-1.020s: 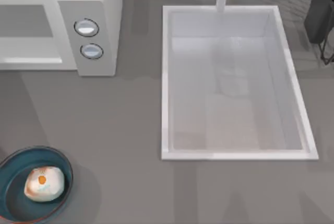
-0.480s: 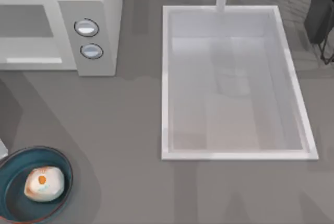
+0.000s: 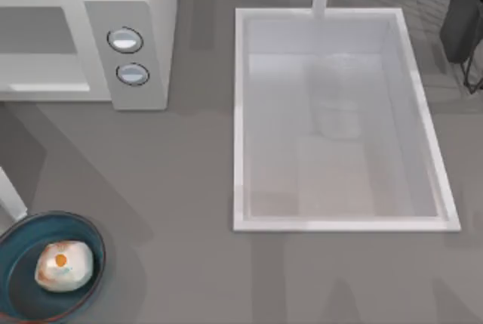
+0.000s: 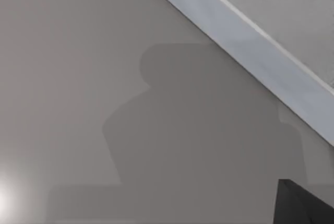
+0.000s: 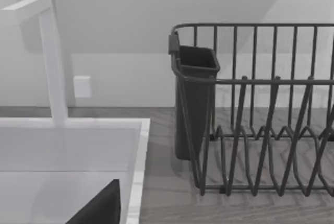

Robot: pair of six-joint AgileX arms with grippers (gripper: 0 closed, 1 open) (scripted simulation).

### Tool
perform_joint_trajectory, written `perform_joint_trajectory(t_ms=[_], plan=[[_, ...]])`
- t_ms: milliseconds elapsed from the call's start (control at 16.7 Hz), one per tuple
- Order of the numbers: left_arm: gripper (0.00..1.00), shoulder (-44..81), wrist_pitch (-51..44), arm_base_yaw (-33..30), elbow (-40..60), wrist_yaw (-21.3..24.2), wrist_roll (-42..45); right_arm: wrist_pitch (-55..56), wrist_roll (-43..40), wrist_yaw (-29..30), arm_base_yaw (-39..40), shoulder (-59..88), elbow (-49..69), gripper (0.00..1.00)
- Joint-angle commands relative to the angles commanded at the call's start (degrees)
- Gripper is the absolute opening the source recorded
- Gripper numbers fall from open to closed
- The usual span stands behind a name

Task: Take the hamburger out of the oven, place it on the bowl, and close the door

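White oven (image 3: pixel 113 29) sits upper left w/ its door (image 3: pixel 45 44) open, hamburger (image 3: pixel 64 265) resting in the bowl (image 3: pixel 15 294) lower left, nearer my left arm; gripper state can't tell.

Slim white oven door edge (image 3: pixel 10 194) showing at 8 o'clock edge of top view, angling diagonally above table.

Soft even light (faint counter shadows)
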Motion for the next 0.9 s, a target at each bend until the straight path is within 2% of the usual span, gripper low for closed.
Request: perform_joint_trajectory(t_ms=[180,360,720,900], plan=[[0.00,0.2,-0.1,0.1,0.1,0.1,-0.1,0.0,0.0,0.0,0.0,0.0,0.0,1.00],[0.00,-0.9,0.0,-3.8,-0.6,-2.8,-3.3,0.0,0.0,0.0,0.0,0.0,0.0,1.00],[0.00,-6.5,0.4,-22.9,-4.0,-14.8,-16.6,0.0,0.0,0.0,0.0,0.0,0.0,1.00],[0.00,-9.1,0.7,-29.3,-5.5,-19.7,-21.9,0.0,0.0,0.0,0.0,0.0,0.0,1.00]])
